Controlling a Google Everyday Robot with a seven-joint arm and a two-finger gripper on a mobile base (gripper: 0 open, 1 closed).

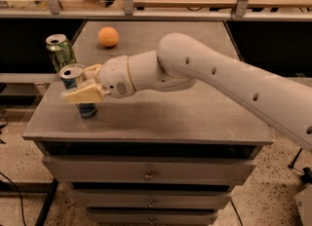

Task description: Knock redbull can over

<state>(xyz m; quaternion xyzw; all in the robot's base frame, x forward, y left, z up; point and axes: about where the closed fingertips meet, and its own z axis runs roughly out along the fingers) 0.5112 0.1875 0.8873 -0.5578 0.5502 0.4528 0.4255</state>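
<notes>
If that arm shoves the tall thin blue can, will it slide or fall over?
Probably fall: the blue can is tall and narrow on a small base, so a push from the gripper, placed at its upper half, should tip it. Its round side suggests that it may then roll on the flat table.

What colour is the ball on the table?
The ball is orange, in the camera view; the end effector is at the redbull can.
</notes>
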